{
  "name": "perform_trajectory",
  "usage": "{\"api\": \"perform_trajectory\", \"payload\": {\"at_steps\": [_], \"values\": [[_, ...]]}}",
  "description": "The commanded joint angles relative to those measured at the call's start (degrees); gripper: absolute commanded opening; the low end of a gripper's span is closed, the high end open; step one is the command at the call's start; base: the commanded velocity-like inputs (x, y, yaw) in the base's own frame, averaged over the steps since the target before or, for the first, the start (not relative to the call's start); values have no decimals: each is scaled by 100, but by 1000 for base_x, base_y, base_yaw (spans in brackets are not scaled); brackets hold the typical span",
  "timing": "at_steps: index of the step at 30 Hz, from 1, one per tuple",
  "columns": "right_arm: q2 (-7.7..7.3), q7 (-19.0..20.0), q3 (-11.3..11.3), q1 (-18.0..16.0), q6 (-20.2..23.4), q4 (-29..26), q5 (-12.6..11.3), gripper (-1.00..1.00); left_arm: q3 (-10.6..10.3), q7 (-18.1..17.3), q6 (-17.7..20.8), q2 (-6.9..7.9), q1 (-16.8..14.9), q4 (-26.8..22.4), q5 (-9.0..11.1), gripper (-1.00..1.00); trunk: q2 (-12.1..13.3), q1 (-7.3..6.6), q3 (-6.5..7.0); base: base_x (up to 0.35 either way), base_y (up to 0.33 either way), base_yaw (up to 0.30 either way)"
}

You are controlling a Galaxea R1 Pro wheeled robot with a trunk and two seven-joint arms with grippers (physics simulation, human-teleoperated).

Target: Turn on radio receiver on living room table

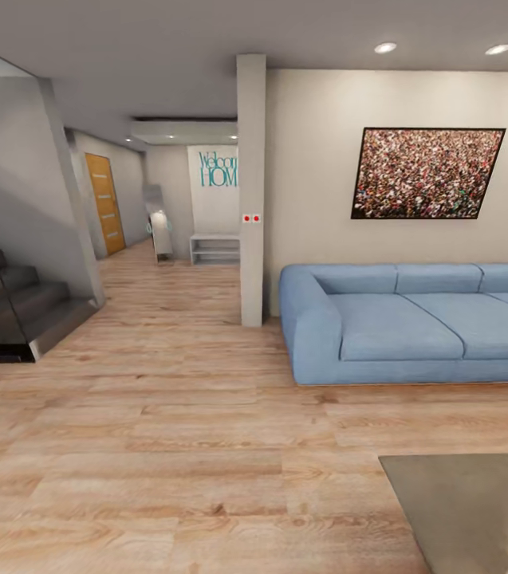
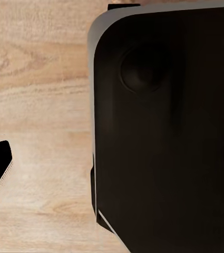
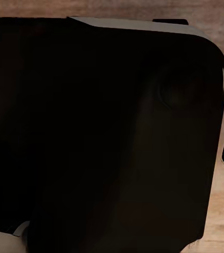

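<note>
A: Head view first. Where's the radio receiver?

B: Can't spot it. A corner of the low rectangular coffee table with a glossy grey reflective top [image 1: 477, 510] sits in the lower right of the head view, and the visible part is bare. If the radio is on it, it's on the part past the frame edge.

A: Room?

B: Living room: long blue fabric sofa [image 1: 397, 323] against the white wall, a framed dark-bordered crowd picture [image 1: 427, 173] above it, light wood plank floor [image 1: 166, 446]. A grey square pillar [image 1: 251, 191] stands beside the sofa's arm, dark steps of a staircase [image 1: 14, 307] on the left, and a hallway with an orange-brown door [image 1: 104, 203] behind.

A: End effectors?

B: Cannot tell for either. Both wrist views are mostly blocked by a dark rounded panel with a pale edge [image 2: 164, 132], probably the robot's own body, with floor planks around it. A black sliver at the edge of each could be a fingertip; too little to judge spread or pressed together.

A: Handling guess for the radio?

B: Judgement only, from the task: a small tabletop radio is likely light and rigid, so it would skid on that glossy top if pushed sideways. Better to press the switch or dial straight on, steadying the body with the other end effector if needed. Nothing fragile expected except the dial.

A: Step?

B: Not at the table yet; base needs to face it.
</note>
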Motion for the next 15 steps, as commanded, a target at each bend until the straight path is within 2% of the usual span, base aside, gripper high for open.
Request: {"api": "perform_trajectory", "payload": {"at_steps": [1, 15], "values": [[-1, 0, 0, 0, 0, 0, 0, 100, 0, 0, -1, 0, 0, 0, 1, 100, 0, 0, 0, 323, 0, 0], [0, 0, 0, 0, 0, 0, 0, 100, 0, 0, 1, 8, 0, 0, 3, 100, 0, 0, 0, 323, 0, 0]]}}
